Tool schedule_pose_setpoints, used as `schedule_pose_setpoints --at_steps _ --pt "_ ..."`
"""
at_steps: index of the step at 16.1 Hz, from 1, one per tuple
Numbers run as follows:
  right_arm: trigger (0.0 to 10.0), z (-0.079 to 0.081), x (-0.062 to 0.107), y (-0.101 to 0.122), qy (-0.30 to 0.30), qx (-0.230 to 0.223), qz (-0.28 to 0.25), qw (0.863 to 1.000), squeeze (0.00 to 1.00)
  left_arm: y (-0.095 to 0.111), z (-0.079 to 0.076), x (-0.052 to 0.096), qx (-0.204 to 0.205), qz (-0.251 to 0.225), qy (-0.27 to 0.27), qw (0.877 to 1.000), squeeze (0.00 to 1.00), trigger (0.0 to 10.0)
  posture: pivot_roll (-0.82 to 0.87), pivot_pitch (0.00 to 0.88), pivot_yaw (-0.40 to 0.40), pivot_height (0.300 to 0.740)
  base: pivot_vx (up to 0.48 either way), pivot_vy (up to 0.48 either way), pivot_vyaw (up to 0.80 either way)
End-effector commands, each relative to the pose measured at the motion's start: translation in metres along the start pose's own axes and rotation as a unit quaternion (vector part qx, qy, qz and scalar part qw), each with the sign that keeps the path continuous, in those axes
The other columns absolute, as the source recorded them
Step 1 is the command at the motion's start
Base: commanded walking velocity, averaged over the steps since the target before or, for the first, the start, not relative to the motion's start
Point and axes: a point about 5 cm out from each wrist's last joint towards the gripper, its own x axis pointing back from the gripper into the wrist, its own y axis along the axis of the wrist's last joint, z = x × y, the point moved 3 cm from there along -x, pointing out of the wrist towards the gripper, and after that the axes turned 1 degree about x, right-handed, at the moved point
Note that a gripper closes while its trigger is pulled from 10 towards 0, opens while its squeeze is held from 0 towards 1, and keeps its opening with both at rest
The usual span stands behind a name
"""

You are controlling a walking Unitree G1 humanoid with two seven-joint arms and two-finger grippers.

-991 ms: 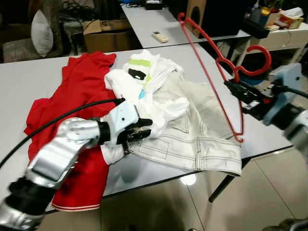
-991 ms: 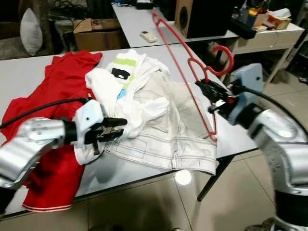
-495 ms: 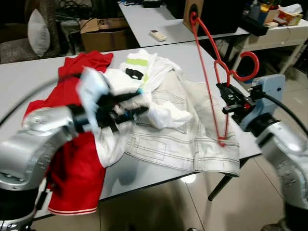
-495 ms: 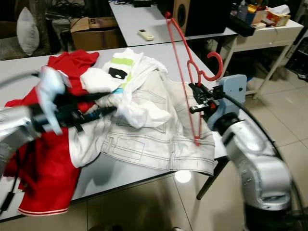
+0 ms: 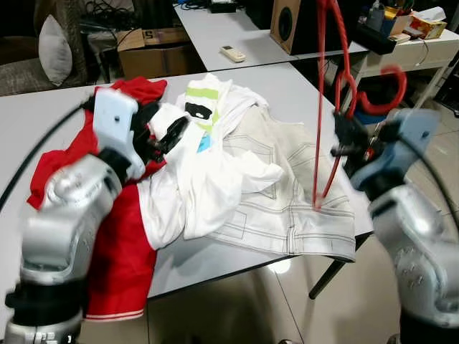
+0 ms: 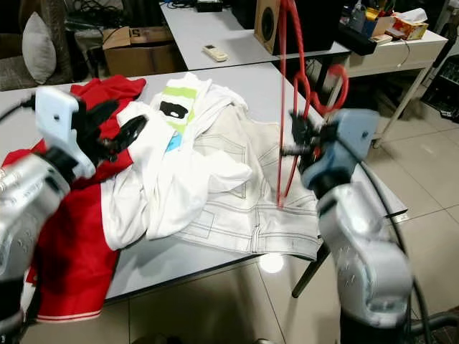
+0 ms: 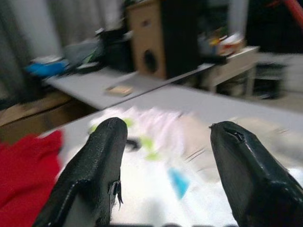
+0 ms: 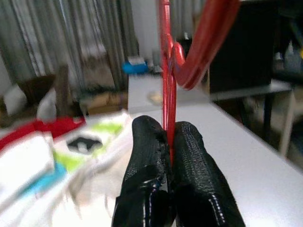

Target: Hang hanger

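Observation:
A red plastic hanger [image 5: 318, 107] stands nearly upright over the table's right side, its lower tip over the off-white jeans [image 5: 287, 208]. My right gripper [image 5: 343, 142] is shut on it just below the hook [image 5: 380, 93]; the right wrist view shows the fingers [image 8: 151, 156] pinching the red bar [image 8: 165, 71]. A white shirt [image 5: 208, 179] with a green and black print lies crumpled mid-table, partly over a red garment [image 5: 122, 244]. My left gripper [image 5: 163, 132] hovers open above the shirt's upper left, nothing between its fingers [image 7: 99, 161].
The clothes lie on a grey table [image 5: 43, 122] whose front edge is near me. Behind stands a second table with a remote [image 5: 239, 54] and a speaker [image 5: 285, 21]. A cardboard box [image 5: 154, 46] and a cushioned chair [image 5: 54, 50] sit back left; a cluttered desk [image 5: 423, 46] is at right.
My left gripper rose from the shirt's lower edge toward the red garment and now stands open; the shirt was dragged and spread. My right gripper swung the hanger upright.

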Motion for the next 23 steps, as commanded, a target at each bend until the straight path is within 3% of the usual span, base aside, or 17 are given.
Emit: schedule_pose_setpoints --at_steps 1,5,8,11,13,23 --pt "10.0 0.008 0.002 -0.002 0.011 0.014 0.0 1.0 0.0 -0.009 -0.003 0.003 0.008 0.016 0.015 1.0 0.0 10.0 -0.12 0.0 0.023 0.74 0.0 0.356 0.0" --pt "10.0 0.018 0.002 -0.005 0.034 0.011 -0.001 0.999 0.0 -0.024 -0.007 0.005 -0.012 0.03 0.031 0.999 0.0 10.0 -0.11 0.0 0.013 0.74 0.0 0.357 0.0" --pt "10.0 0.014 0.0 -0.004 0.025 0.033 -0.006 0.999 0.0 -0.035 -0.006 0.005 -0.044 0.048 0.035 0.997 0.0 10.0 -0.12 0.0 0.01 0.74 0.0 0.359 0.0" --pt "10.0 0.006 -0.002 0.0 0.003 0.042 -0.019 0.999 0.0 -0.034 -0.007 0.001 -0.044 0.047 0.042 0.997 0.0 10.0 -0.11 0.0 0.008 0.74 0.0 0.36 0.0" --pt "10.0 0.009 -0.003 -0.004 0.009 0.015 -0.006 1.0 0.0 -0.033 -0.011 -0.002 -0.043 0.041 0.039 0.997 0.0 10.0 -0.11 0.0 0.006 0.74 0.0 0.36 0.0" --pt "10.0 0.016 -0.005 -0.01 0.025 0.008 0.002 1.0 0.0 -0.032 -0.013 -0.001 -0.046 0.039 0.043 0.997 0.0 10.0 -0.09 0.0 -0.01 0.74 0.0 0.356 0.0"
